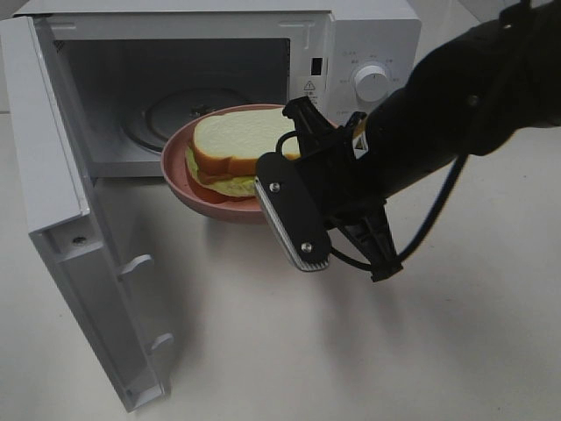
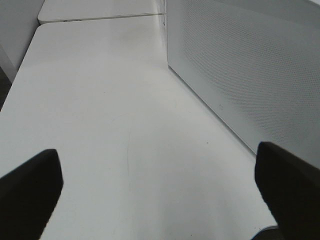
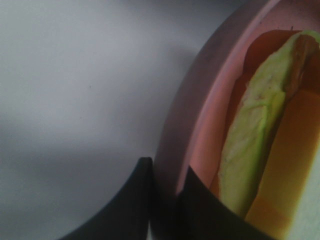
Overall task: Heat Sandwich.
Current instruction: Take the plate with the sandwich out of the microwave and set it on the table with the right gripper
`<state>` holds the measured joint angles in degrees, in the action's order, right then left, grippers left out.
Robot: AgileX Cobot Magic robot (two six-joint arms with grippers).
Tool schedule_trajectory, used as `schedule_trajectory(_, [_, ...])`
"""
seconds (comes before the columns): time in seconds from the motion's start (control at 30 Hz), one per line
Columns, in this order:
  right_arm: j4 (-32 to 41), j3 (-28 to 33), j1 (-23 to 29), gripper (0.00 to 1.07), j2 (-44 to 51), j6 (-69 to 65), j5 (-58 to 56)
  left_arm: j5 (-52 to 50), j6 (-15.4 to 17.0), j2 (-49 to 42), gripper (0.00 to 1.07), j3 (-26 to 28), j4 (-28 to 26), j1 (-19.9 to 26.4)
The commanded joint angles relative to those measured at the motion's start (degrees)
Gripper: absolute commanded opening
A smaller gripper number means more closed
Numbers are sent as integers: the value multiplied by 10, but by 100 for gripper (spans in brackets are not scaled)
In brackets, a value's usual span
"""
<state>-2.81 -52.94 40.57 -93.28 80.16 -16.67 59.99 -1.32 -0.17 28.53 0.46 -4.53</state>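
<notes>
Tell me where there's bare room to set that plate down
Free: the microwave cavity, holding only its glass turntable, and the white table between the open door and the right arm. Crowded: the cavity mouth, where the pink plate with the sandwich is held.

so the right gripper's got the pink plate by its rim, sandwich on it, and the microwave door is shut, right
Not quite: the microwave door is wide open, as the exterior high view shows. The rest holds: the right gripper is clamped on the rim of the pink plate, with the sandwich on it.
</notes>
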Motion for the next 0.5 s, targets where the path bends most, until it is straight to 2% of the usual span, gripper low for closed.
schedule_trajectory(0.03, [-10,18,2,0,31,6,20,-6,2,-13,102,-3,2,1])
schedule_trajectory(0.27, [-26,88,2,0,109,-7,20,-6,2,-13,102,-3,2,1])
schedule_trajectory(0.5, [-27,134,2,0,163,-9,15,-6,2,-13,102,-3,2,1])
